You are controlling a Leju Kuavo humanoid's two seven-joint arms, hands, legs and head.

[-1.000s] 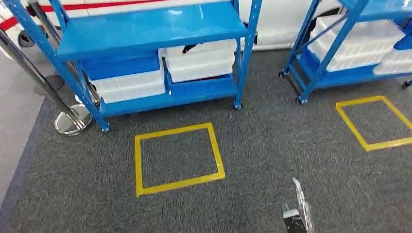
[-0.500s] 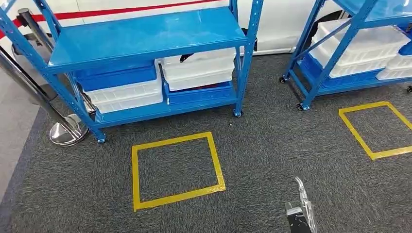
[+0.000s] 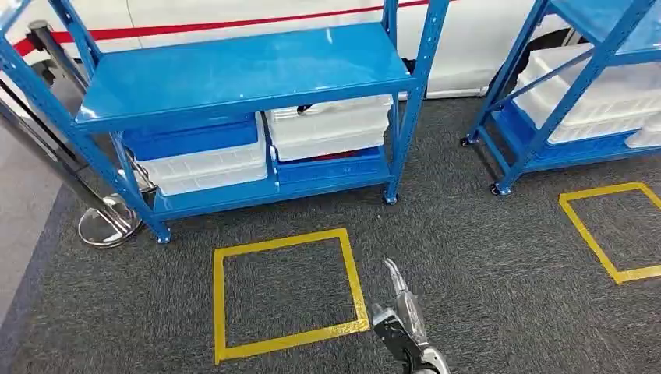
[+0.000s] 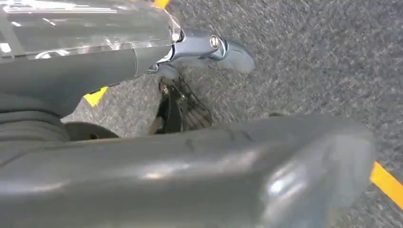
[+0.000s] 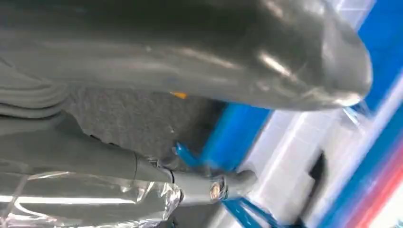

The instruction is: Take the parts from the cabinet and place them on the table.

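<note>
The blue cabinet (image 3: 242, 66) stands ahead on grey carpet. Its lower shelf carries white bins (image 3: 331, 125) and blue bins (image 3: 191, 139); what lies in them is mostly hidden. My right hand (image 3: 401, 323) reaches forward low in the head view, over the carpet beside a yellow taped square (image 3: 284, 292). Clear film wraps its fingers (image 5: 223, 185), which stand apart from the thumb (image 5: 266, 61) with nothing between them. My left hand (image 4: 190, 142) hangs over the carpet; its fingers (image 4: 214, 45) and thumb (image 4: 285, 175) are spread, holding nothing.
A second blue rack (image 3: 577, 86) with white bins stands to the right, with another yellow square (image 3: 616, 230) in front of it. A chrome post base (image 3: 107, 222) sits left of the cabinet. A white vehicle with a red stripe stands behind.
The whole picture has shifted: the camera has moved closer to the cabinet. My right hand now sits further left and higher in the head view.
</note>
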